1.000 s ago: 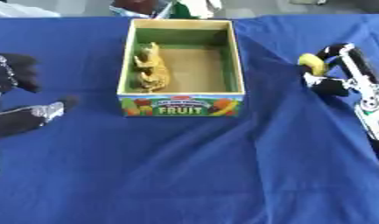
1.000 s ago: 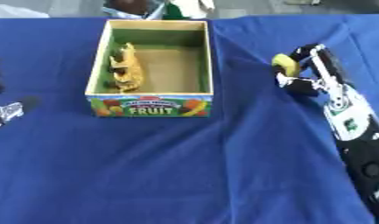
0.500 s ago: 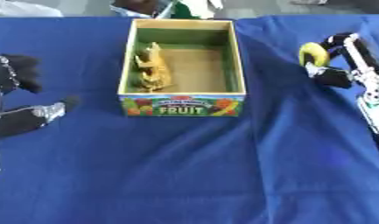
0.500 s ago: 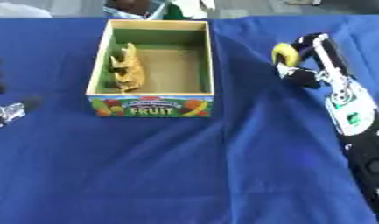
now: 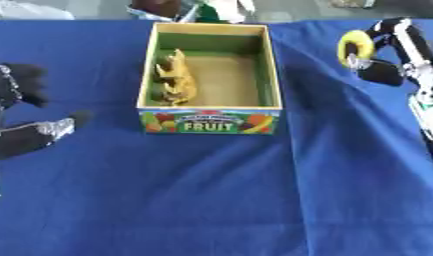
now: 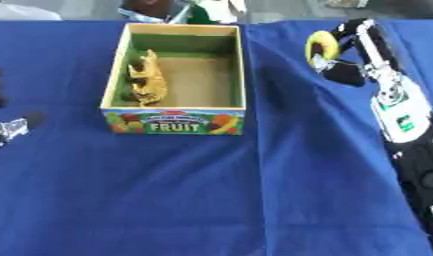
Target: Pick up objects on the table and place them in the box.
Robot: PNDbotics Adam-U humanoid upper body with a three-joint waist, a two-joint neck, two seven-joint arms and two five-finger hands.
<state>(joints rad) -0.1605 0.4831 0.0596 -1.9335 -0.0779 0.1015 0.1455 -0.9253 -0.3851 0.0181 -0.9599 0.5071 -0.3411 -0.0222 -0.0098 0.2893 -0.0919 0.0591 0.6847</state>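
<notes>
Now my right hand (image 6: 346, 52) is up at the far right, fingers and thumb curled round a yellow ring (image 6: 321, 46) — held off the blue cloth (image 5: 211, 190), to the right of the box (image 5: 209, 121) and well apart from it. My forearm runs back toward the near right edge. Compared with a second ago, the hand and ring sit farther from me and a touch closer to the box. Inside the box, a yellow animal figure (image 5: 177, 78) lies against the left wall, same as before. My left hand (image 5: 23, 135) rests at the left edge — fingers relaxed, holding nothing.
</notes>
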